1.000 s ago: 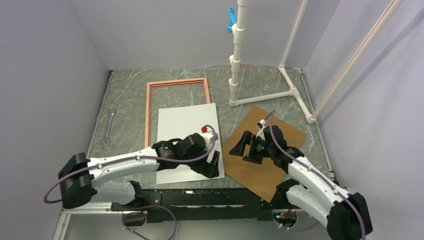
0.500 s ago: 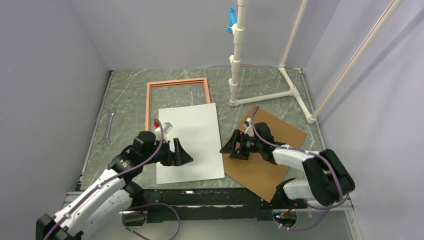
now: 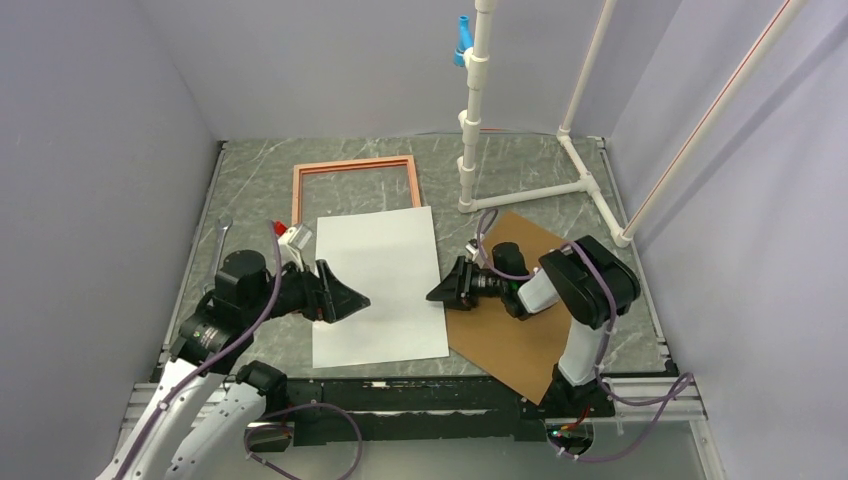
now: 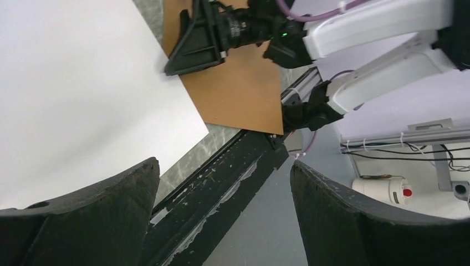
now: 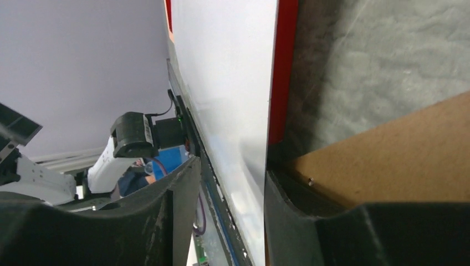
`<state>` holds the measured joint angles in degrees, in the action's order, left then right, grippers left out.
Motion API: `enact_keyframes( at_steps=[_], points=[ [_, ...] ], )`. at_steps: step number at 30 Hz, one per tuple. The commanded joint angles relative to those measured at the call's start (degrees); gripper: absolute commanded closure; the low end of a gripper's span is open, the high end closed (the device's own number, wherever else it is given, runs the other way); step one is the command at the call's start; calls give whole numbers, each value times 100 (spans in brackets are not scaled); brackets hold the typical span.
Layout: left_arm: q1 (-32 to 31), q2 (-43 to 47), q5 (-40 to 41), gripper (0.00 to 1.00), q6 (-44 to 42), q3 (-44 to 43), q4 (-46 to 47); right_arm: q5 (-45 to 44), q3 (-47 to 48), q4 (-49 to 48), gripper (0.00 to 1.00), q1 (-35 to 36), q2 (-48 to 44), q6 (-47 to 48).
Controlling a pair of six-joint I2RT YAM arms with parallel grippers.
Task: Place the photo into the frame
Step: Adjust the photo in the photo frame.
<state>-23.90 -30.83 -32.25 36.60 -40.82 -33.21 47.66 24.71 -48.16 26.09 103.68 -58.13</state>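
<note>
The photo (image 3: 380, 285) lies white back up on the table, its top left corner over the orange-brown frame (image 3: 355, 163). My right gripper (image 3: 440, 293) is low at the photo's right edge, turned on its side. In the right wrist view the sheet's edge (image 5: 244, 111) passes between the half-closed fingers (image 5: 231, 166), with a gap still showing on one side. A red strip (image 5: 282, 72) borders the sheet farther off. My left gripper (image 3: 345, 298) hovers open over the photo's left part, nothing between its fingers (image 4: 224, 166).
A brown backing board (image 3: 530, 320) lies right of the photo, under the right arm. A wrench (image 3: 215, 255) rests by the left wall. A white pipe stand (image 3: 475, 130) with a blue clip (image 3: 462, 40) rises at the back.
The left arm has swung back from the photo's right side to its left. The right gripper has slid left off the board to the photo's edge, and its jaws have narrowed.
</note>
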Motion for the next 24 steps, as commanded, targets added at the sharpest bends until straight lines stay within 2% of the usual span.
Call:
enact_keyframes(
  at_steps=[1,3,5,10,12,16,21,24],
  points=[
    [37,-3,-209,10,-144,-445,-148,156,-69,-1580,58,45,510,-546],
    [41,-15,-203,10,-130,-507,-153,204,-120,-1917,65,58,621,-721],
    [43,-40,-188,10,-127,-531,-145,254,-133,-2031,77,60,662,-816],
    [43,-88,-88,10,-148,-573,-197,233,-142,-1755,99,71,349,-812],
    [43,-105,22,10,-196,-629,-296,145,-121,-1347,100,80,78,-662],
    [43,-158,480,10,-365,-827,-710,-218,107,55,100,142,-652,-37],
    [43,-309,1569,11,-643,-1179,-1690,-1331,996,3080,100,430,-1569,1043],
    [43,-385,2320,11,-742,-1318,-2267,-1761,1638,4103,100,556,-1736,1397]
  ],
)
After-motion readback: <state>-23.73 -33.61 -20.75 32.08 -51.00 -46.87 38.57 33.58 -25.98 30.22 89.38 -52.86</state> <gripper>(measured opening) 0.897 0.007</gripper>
